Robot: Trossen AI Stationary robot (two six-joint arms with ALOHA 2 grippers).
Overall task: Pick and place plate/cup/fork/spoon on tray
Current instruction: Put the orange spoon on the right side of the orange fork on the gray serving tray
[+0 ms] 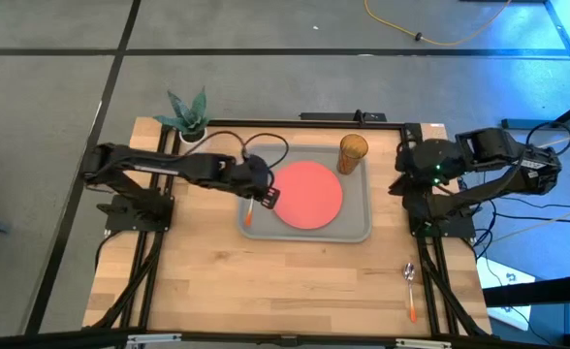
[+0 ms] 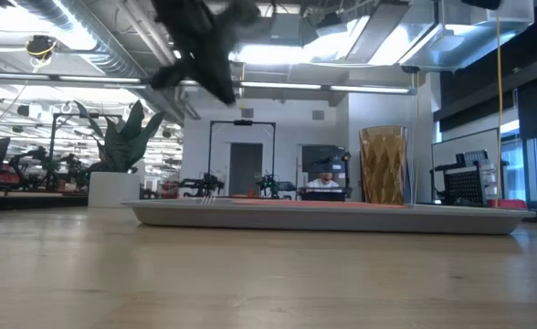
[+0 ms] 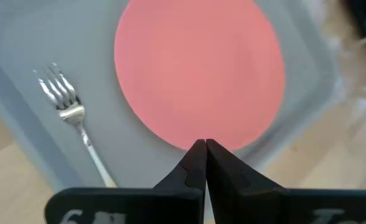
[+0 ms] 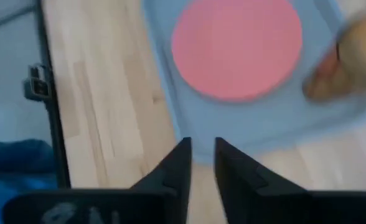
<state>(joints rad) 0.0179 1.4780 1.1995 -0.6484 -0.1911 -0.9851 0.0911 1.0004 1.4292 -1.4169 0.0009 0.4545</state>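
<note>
Taking the tray [image 1: 355, 229] as my landmark and sweeping from the left, I am seeing the potted plant [image 1: 189, 117] sitting off the tray's far-left corner, near the table [image 1: 266, 281] edge. Next, my left arm is reaching in from the left side, and the left gripper [image 1: 266, 197] is hanging over the tray's left edge with its two fingers [image 3: 198, 163] pressed together, gripping nothing. The fork [image 1: 249, 215] is lying at the tray's left rim just beside that gripper; in the left wrist view its tines are resting on the grey tray floor beside the plate, and its orange handle is pointing toward the tray's near-left corner, though I am not able to tell whether the handle end is lying on the rim or past it. The plate [image 1: 309, 194] is lying flat inside the tray, roughly at its middle. The cup [image 1: 353, 153] is standing upright in the tray's far-right corner, close behind the plate. To the right of the tray, my right arm is moving, folded back at the table's right edge, and the right gripper [image 4: 201, 163] is looking toward the tray from outside its rim, its fingers standing a little apart around nothing. The spoon [image 1: 411, 287] is lying on the bare wood well apart from the tray, off its near-right corner, handle pointing toward the table's front edge.
</note>
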